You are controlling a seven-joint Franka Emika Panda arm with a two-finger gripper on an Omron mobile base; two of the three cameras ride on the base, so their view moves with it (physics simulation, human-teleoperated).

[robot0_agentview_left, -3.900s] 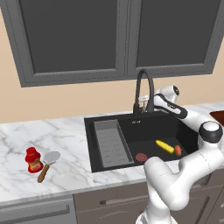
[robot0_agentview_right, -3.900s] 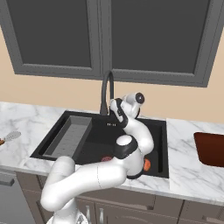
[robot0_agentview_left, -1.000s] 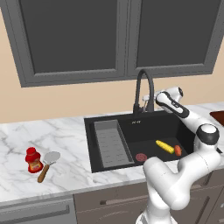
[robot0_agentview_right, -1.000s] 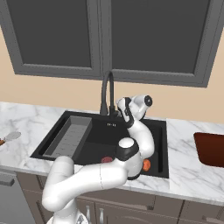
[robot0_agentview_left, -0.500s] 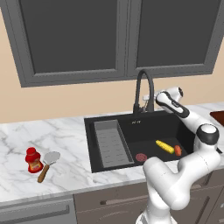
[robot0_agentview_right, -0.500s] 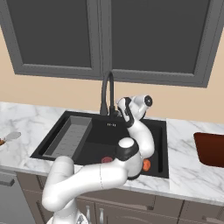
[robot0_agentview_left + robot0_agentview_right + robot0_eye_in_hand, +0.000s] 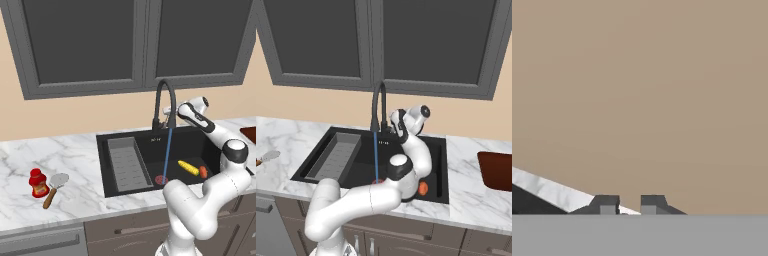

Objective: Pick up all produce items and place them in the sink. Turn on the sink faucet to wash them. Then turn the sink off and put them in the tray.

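Two small wet pieces, corn point(image 7: 188, 167) and orange vegetable point(image 7: 203, 172), in running sink point(image 7: 210, 141): light, stiff, probably slippery, best pinched mid-length; jaws partly open, empty.

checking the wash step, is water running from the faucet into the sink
Yes, a thin blue stream drops from the faucet spout down to the sink floor near the red drain.

We can see only part of the faucet point(image 7: 165, 100) lever: the gripper point(image 7: 176, 116) partly covers that spot in the left base view. The tray point(image 7: 497, 170) is cut off by the right edge, just a corner in the left base view. The arm hides part of the orange-red vegetable point(image 7: 423, 188). The spatula point(image 7: 267, 157) is clipped at the left edge
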